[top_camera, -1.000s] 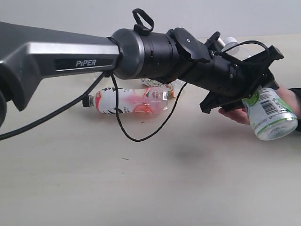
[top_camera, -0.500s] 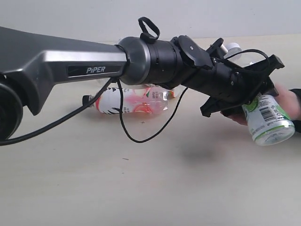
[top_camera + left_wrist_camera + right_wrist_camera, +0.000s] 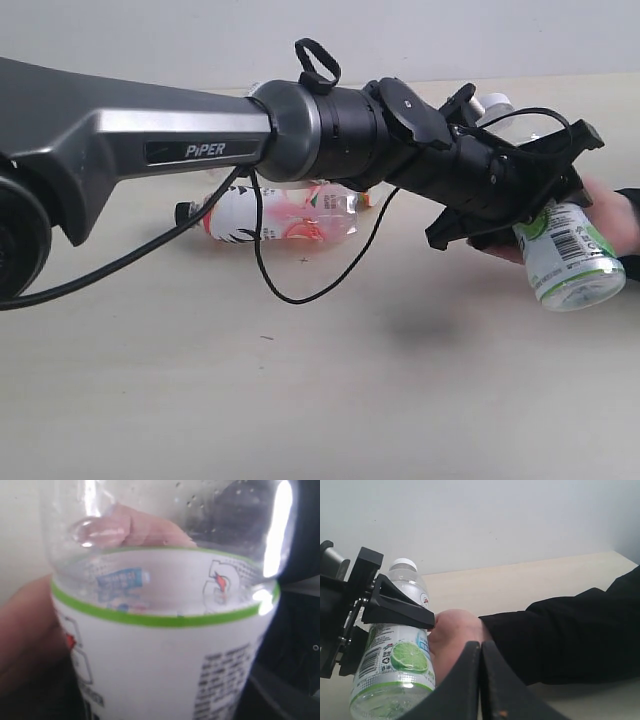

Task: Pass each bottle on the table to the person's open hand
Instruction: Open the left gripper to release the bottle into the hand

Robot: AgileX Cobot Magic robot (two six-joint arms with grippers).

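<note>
My left gripper reaches across to the right and is shut on the white-green bottle, which tilts with its white cap above the gripper. The person's open hand lies against the bottle's far side. In the left wrist view the bottle fills the frame, with the person's fingers seen through the clear plastic. The right wrist view shows the bottle, the hand touching it, and my right gripper shut on nothing.
A pink-white bottle with a black cap lies on the pale table under the left arm. Another white-labelled bottle behind it is mostly hidden by the arm. The person's dark sleeve stretches off to the right.
The left arm has shifted slightly down, carrying the white-green bottle closer against the person's hand. Over the last half second almost nothing has moved.
</note>
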